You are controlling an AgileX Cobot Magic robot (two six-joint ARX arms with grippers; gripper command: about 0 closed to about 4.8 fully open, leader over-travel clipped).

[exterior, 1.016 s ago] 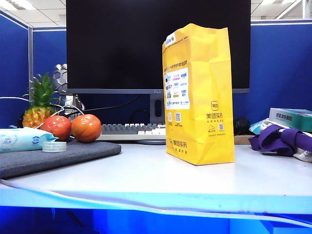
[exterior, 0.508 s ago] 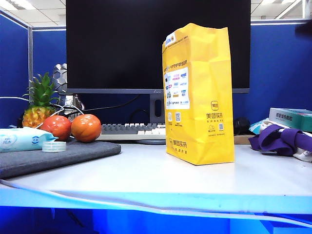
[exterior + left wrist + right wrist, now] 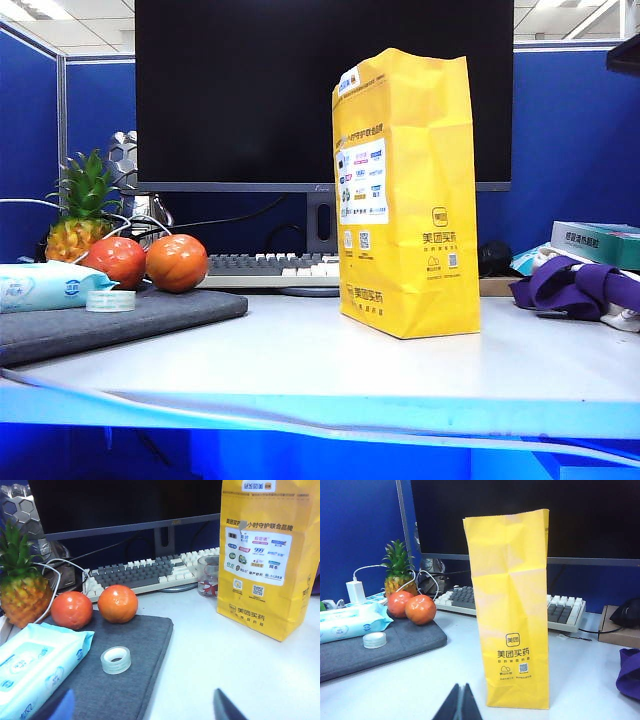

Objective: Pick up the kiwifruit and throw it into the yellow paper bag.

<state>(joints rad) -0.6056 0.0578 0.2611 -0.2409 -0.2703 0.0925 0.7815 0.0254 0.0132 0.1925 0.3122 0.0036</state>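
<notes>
The kiwifruit is out of view in every picture. The yellow paper bag stands upright on the white desk, right of centre; its label side shows in the left wrist view and a plain side in the right wrist view. My left gripper hangs open above the near edge of a grey mat, with nothing between its fingertips. My right gripper is shut and empty, well above desk height and well back from the bag. Neither gripper's fingers show in the exterior view.
Two shiny red-orange fruits sit at the mat's back, by a pineapple. A tape roll and a wipes pack lie on the mat. Keyboard, glass, monitor behind; purple cloth at right.
A dark part of an arm has come into the top right corner of the exterior view. Nothing on the desk has moved.
</notes>
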